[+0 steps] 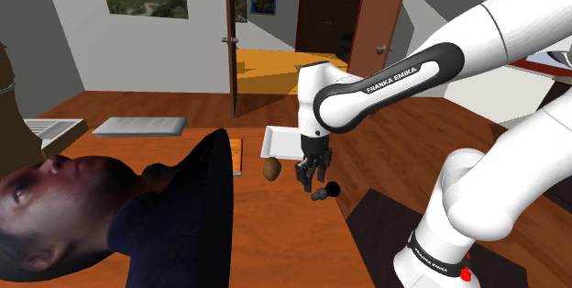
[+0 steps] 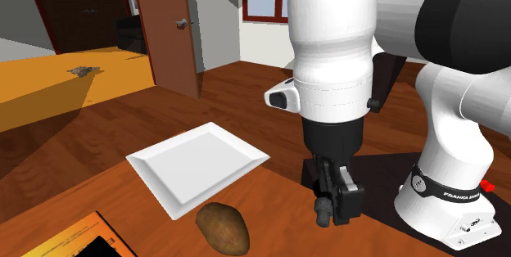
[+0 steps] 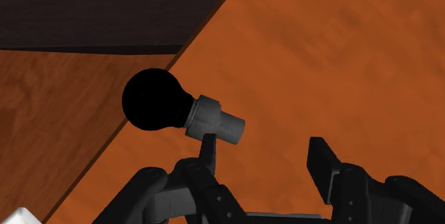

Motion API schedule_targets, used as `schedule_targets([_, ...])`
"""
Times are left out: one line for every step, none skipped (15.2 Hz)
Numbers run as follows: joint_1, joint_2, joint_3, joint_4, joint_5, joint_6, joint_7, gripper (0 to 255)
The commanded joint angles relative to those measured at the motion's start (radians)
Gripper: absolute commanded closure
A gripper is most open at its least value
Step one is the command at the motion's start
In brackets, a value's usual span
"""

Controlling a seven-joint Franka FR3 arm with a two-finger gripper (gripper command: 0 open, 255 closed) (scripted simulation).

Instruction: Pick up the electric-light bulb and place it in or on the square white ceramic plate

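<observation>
The light bulb (image 3: 153, 100) has a black globe and a grey screw base (image 3: 214, 119). It lies on its side on the wooden table, close to the table's edge. My gripper (image 3: 264, 151) hangs just above it, open, with nothing between the fingers. The bulb's base is at the tip of one finger (image 3: 207, 155), outside the gap. In the shoulder view the bulb (image 1: 326, 190) lies just right of the gripper (image 1: 312, 181). The square white plate (image 1: 282, 141) rests flat behind the gripper. In the second exterior view the plate (image 2: 196, 164) lies left of the gripper (image 2: 337, 202).
A brown potato (image 1: 271, 169) lies just in front of the plate, left of the gripper, also seen as the potato (image 2: 223, 228). An orange book (image 1: 237, 156) and a large dark bust of a person (image 1: 110, 208) stand on the shoulder view's left. A grey tray (image 1: 137, 127) lies farther back.
</observation>
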Motion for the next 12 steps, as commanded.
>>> schedule_targets([0.000, 0.000, 0.000, 0.000, 0.000, 0.000, 0.000, 255])
schedule_targets([0.000, 0.000, 0.000, 0.000, 0.000, 0.000, 0.000, 255])
schedule_targets([0.000, 0.000, 0.000, 0.000, 0.000, 0.000, 0.000, 255])
schedule_targets([0.000, 0.000, 0.000, 0.000, 0.000, 0.000, 0.000, 255])
schedule_targets([0.000, 0.000, 0.000, 0.000, 0.000, 0.000, 0.000, 255])
schedule_targets([0.000, 0.000, 0.000, 0.000, 0.000, 0.000, 0.000, 255])
schedule_targets([0.000, 0.000, 0.000, 0.000, 0.000, 0.000, 0.000, 255])
schedule_targets([0.000, 0.000, 0.000, 0.000, 0.000, 0.000, 0.000, 255])
schedule_targets([0.000, 0.000, 0.000, 0.000, 0.000, 0.000, 0.000, 255])
schedule_targets([0.000, 0.000, 0.000, 0.000, 0.000, 0.000, 0.000, 0])
schedule_targets([0.023, -0.012, -0.027, -0.029, -0.045, 0.014, -0.189, 0])
schedule_targets([0.050, -0.022, -0.062, -0.057, -0.096, 0.034, -0.376, 0])
